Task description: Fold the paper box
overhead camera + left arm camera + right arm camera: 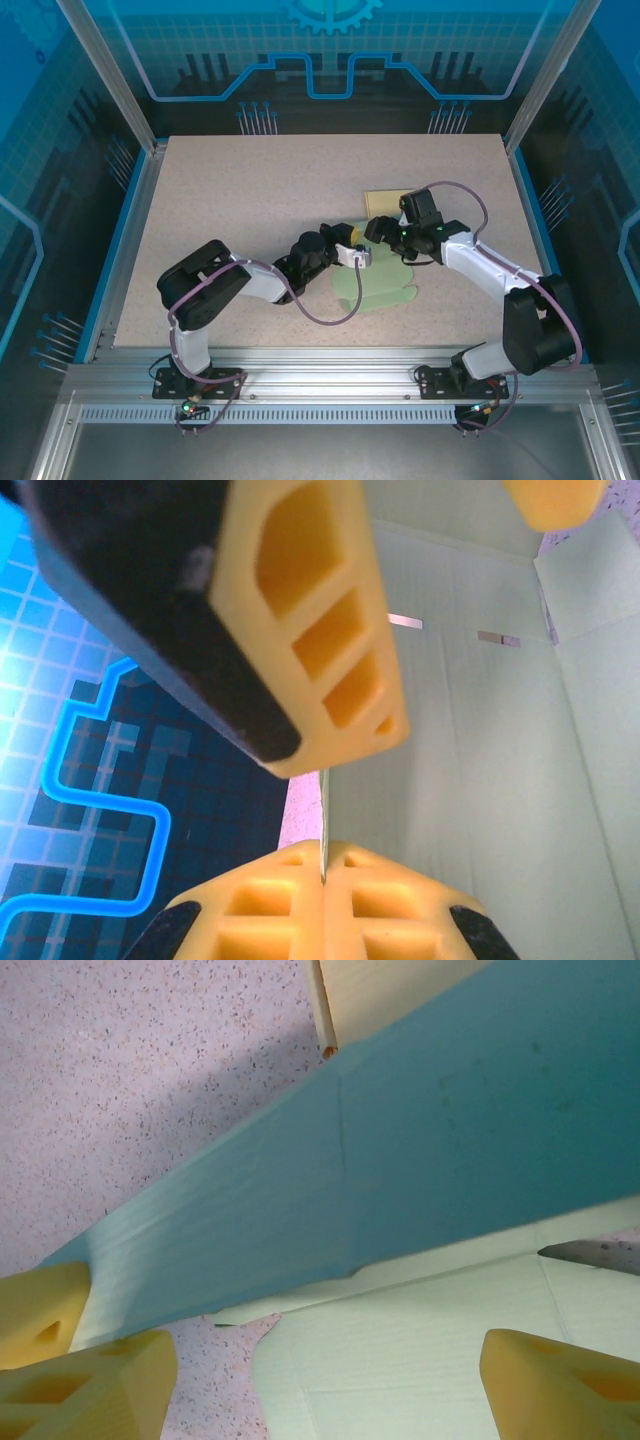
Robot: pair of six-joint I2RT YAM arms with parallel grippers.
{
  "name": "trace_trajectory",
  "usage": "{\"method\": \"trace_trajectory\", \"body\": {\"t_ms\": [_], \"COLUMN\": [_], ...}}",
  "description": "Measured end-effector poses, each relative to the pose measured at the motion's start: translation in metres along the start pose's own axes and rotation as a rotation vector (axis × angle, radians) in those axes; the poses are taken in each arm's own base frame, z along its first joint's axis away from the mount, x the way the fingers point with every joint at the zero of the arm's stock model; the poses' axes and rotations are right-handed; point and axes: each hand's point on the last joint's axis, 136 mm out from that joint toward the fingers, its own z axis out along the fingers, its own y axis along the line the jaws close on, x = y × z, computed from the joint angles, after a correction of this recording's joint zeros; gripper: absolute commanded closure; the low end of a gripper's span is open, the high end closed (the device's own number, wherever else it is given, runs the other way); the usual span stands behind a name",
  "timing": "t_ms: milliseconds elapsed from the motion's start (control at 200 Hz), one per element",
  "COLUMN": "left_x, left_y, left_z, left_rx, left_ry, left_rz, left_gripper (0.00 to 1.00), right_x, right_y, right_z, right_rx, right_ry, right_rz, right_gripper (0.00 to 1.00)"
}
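The pale green paper box (378, 285) lies as a mostly flat blank right of the table's centre. My left gripper (357, 256) is at its far left edge, shut on a thin upright flap (324, 820). In the left wrist view that flap runs edge-on into the closed gripper (323, 875), and the box's inner panels (490, 760) spread to the right. My right gripper (384, 232) stands open just beyond it. In the right wrist view this gripper (325, 1390) spans a flat panel (400, 1360), with the raised flap (400, 1160) slanting across in front, untouched.
A beige card (385, 198) lies on the speckled table (250, 190) just beyond the box. Aluminium posts and blue walls close in the table. The right gripper's finger (320, 640) hangs close above my left gripper.
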Motion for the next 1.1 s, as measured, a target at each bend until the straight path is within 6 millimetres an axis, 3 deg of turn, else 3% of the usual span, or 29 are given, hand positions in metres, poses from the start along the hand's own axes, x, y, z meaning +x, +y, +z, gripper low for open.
{"method": "trace_trajectory", "body": {"t_ms": [140, 270, 395, 555, 926, 1101], "left_x": [-0.002, -0.003, -0.008, -0.014, -0.019, -0.02], "left_y": [0.002, -0.002, 0.0, 0.006, 0.001, -0.001], "left_z": [0.0, -0.005, -0.014, -0.021, -0.025, -0.028], "left_rx": [-0.009, 0.014, 0.026, 0.025, 0.044, 0.049], "left_ry": [-0.008, -0.024, -0.05, -0.084, -0.12, -0.129], "left_rz": [-0.002, -0.011, -0.022, -0.039, -0.039, -0.039], "left_gripper": [1.0, 1.0, 1.0, 1.0, 1.0, 1.0], "right_x": [-0.011, -0.027, -0.039, -0.035, -0.048, -0.062], "right_y": [0.004, 0.006, -0.009, -0.03, -0.016, -0.013], "right_z": [-0.013, -0.043, -0.065, -0.054, -0.049, -0.041], "right_rx": [0.019, -0.02, -0.102, -0.148, -0.272, -0.314], "right_ry": [-0.037, -0.133, -0.228, -0.198, -0.184, -0.156], "right_rz": [-0.069, -0.079, -0.02, 0.063, 0.067, 0.085], "right_gripper": [0.2, 0.2, 0.19, 0.18, 0.19, 0.34]}}
